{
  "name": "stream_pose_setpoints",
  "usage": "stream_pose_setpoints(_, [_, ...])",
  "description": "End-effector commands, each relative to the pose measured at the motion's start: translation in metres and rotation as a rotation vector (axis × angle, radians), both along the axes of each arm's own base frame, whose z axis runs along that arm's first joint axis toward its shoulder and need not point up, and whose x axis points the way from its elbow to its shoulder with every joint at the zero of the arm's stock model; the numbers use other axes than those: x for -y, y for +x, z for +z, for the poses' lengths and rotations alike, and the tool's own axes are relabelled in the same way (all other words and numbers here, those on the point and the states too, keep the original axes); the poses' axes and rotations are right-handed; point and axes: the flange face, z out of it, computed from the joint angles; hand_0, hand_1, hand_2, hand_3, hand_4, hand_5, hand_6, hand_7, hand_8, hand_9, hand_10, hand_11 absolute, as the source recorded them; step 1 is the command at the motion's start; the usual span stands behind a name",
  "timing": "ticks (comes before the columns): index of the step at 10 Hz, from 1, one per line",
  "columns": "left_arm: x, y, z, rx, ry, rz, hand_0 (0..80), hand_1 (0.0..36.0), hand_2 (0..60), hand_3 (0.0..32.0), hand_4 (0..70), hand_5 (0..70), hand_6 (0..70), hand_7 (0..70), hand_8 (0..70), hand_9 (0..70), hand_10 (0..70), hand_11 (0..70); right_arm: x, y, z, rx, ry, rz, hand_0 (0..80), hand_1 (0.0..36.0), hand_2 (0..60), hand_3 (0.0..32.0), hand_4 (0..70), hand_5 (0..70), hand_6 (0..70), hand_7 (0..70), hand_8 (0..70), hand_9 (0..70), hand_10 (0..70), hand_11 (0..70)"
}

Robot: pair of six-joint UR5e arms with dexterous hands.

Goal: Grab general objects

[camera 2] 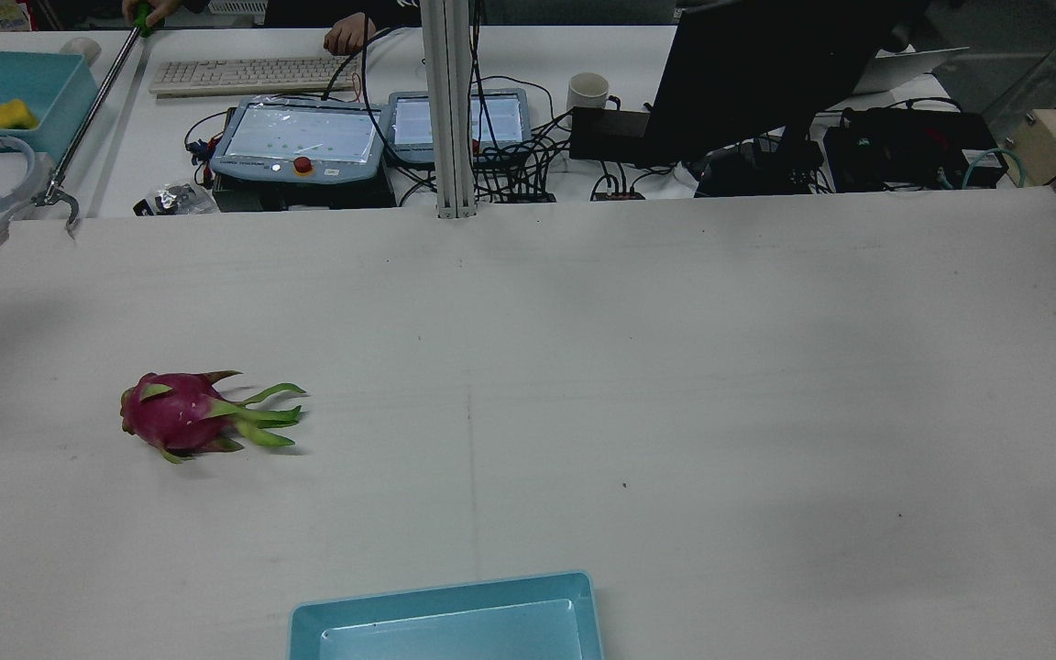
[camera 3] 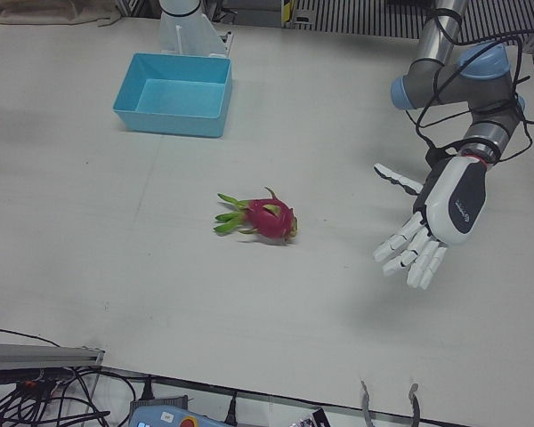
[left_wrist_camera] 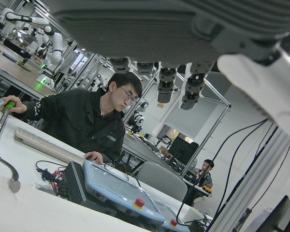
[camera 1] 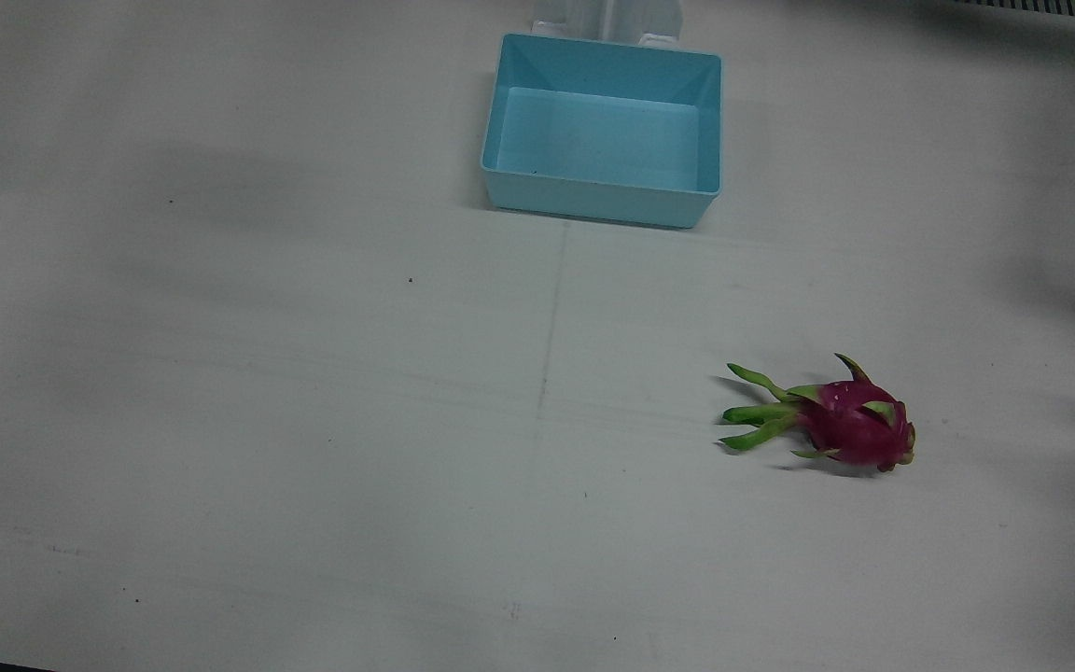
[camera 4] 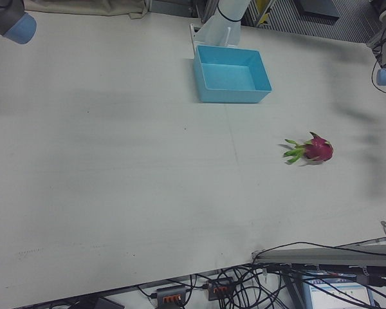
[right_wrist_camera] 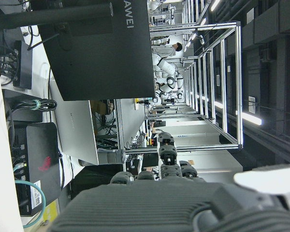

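Fingers (camera 3: 400, 252) of left hand (camera 3: 438, 216) spread, one dragon fruit (camera 3: 265, 217), one blue bin (camera 3: 173, 92)

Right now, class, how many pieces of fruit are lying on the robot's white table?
1. A dragon fruit lies on the bare table, on the robot's left half, apart from the empty blue bin.

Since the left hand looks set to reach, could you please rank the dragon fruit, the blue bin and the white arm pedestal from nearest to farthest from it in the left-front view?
From the open left hand:
1. Dragon fruit, on the table toward the middle, apart from the hand.
2. Blue bin, at the table's far side, empty.
3. White arm pedestal, just behind the bin.
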Motion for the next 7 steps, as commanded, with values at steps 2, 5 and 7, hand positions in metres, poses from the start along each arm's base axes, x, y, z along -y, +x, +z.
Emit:
stream_pose_setpoints(2, [0.010,0.084,-0.078,0.299,0.077,0.083,51.2,17.3,9.2,0.0,8.7,8.6,6.6,19.2,2.0,2.4,0.0,0.4,0.000,0.000,0.000,0.001,0.000,0.000,0.0,0.0,0.0,0.0,0.0,0.0,0.0,0.0,0.0,0.0,0.0,0.0])
stream_pose_setpoints(5, [0.016,0.136,-0.098,0.419,0.126,0.093,52.1,20.8,11.5,0.6,0.0,2.8,0.0,13.8,0.3,1.3,0.0,0.0,0.000,0.000,0.000,0.001,0.000,0.000,0.0,0.0,0.0,0.0,0.0,0.0,0.0,0.0,0.0,0.0,0.0,0.0])
stream_pose_setpoints(7, [0.009,0.157,-0.098,0.486,0.170,0.101,56.0,27.8,22.1,17.0,0.0,0.1,0.0,10.6,0.3,0.7,0.0,0.0,0.000,0.000,0.000,0.001,0.000,0.000,0.0,0.0,0.0,0.0,0.0,0.0,0.0,0.0,0.0,0.0,0.0,0.0])
